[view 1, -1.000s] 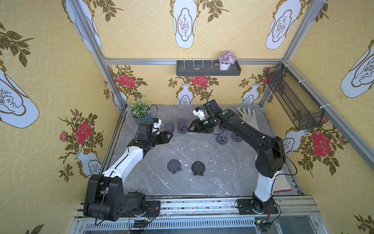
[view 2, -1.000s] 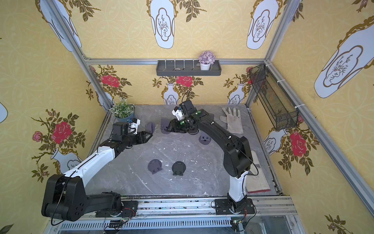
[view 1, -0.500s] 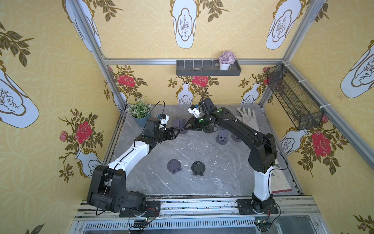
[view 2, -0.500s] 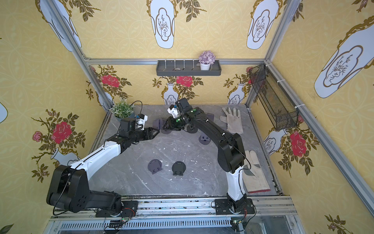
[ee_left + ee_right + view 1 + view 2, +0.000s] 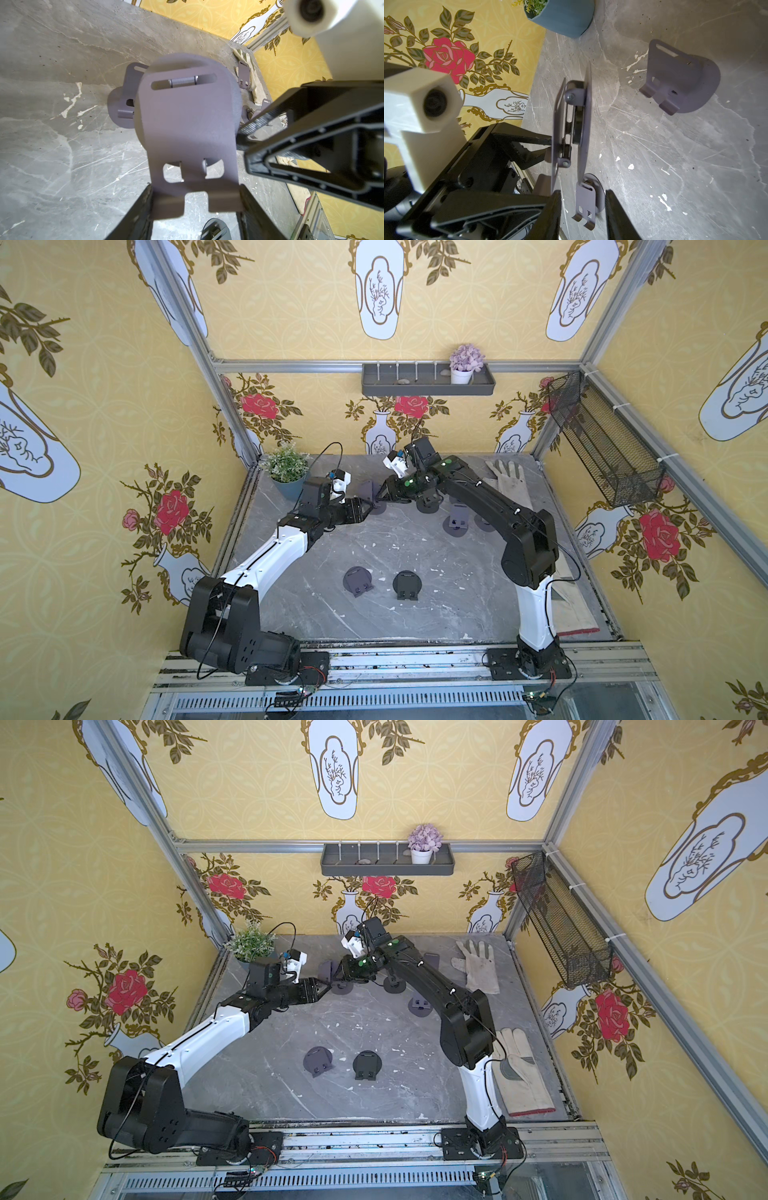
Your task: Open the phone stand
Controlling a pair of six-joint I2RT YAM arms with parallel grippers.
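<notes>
While the left fingers [image 5: 145, 209] pinch the lip end of the nearly folded phone stand [image 5: 187, 128], it sits in the air over the rear of the surface [image 5: 374, 539], near the potted plant [image 5: 286, 472]. Right fingers [image 5: 614, 216] spread, straddling the stand's side edge: one tip at the plate, a gap at the other. Other stands [image 5: 357, 580] rest on the surface.
</notes>
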